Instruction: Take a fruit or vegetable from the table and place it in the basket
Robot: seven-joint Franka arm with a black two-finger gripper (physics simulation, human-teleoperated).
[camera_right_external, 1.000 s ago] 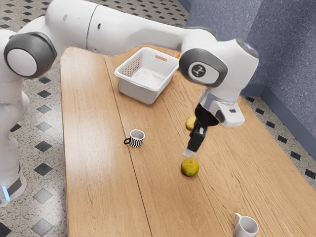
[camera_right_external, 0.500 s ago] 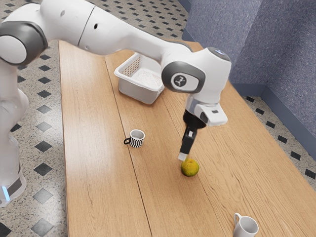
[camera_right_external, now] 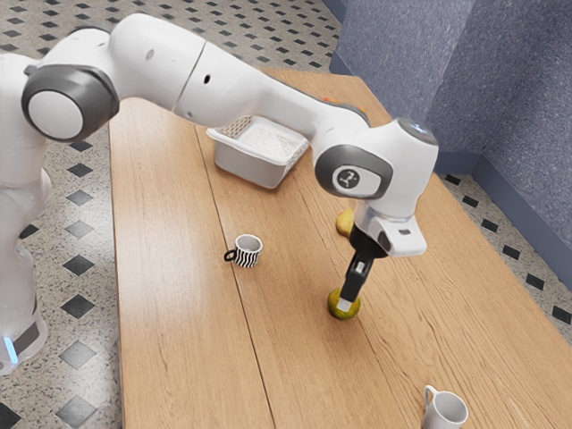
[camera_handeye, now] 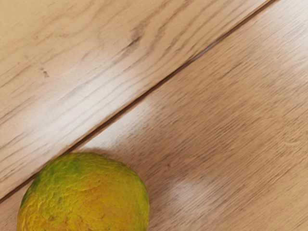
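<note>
We see a bright, evenly lit scene, with a pale sheen on the table [camera_right_external: 161,210] toward the exterior view's left and a darker blue-grey wall [camera_right_external: 523,94] at its right. In the wrist view we get milky patches of glare across the planks, and a soft, faint shadow lies beside the fruit [camera_handeye: 86,197].

Two mugs, two fruits, one basket

On my feed I count two mugs on the bench [camera_right_external: 170,295]: one striped mug [camera_right_external: 247,252] and one white mug [camera_right_external: 445,412]. I make it two round fruits, one green-yellow fruit [camera_handeye: 84,195] and one yellow fruit [camera_right_external: 344,223], the latter partly hidden. There is one basket [camera_right_external: 248,167]. Behind the arm I see a bit of something orange-red [camera_right_external: 329,100]; I can't tell its kind or number.
</note>
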